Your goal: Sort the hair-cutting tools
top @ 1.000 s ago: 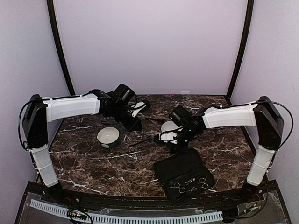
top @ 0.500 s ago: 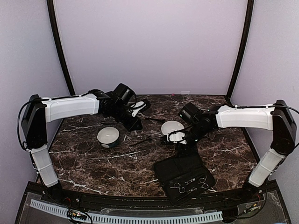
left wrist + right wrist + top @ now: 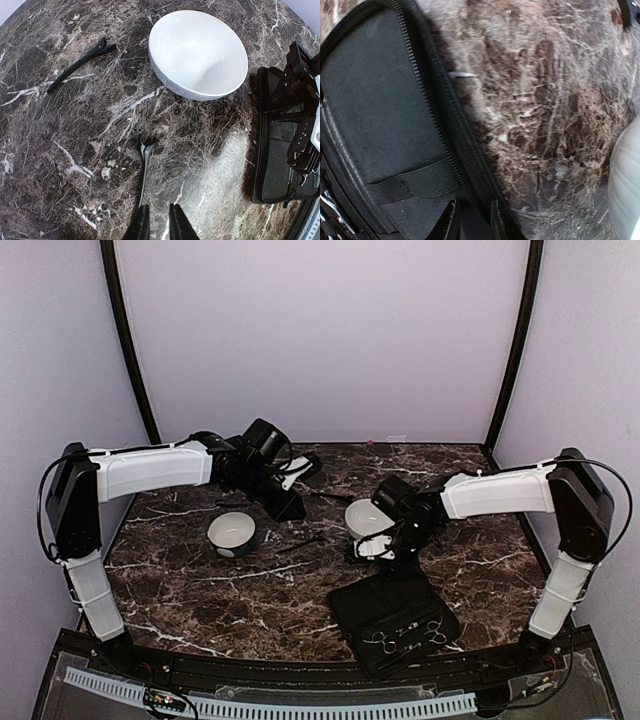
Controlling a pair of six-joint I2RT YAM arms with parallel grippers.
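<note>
the right gripper is hanging low over the far rim of the black case, which is lying toward the near edge of the worktop, right of the middle. its fingers are sitting close together with the zip rim running between them. the view is smearing, so i cannot tell whether they are pinching the rim or only straddling it. the left gripper is hovering nearer the far edge, fingers almost pressed together and holding nothing, just short of the tail of a dark clip.

judging from this, the step in hand is shifting or straightening the case by its far rim. doing it well is probably meaning closing firmly on the rim and moving the case gently so the tools inside are staying put.

the tools are showing as silvery scissors with ring handles, lying in the case's near end, and thin black clips. the dark clip is lying mid-worktop between the left-hand bowl and the right-hand bowl. a second clip is lying near the right-hand bowl without touching it, seemingly closer to the far edge.
</note>
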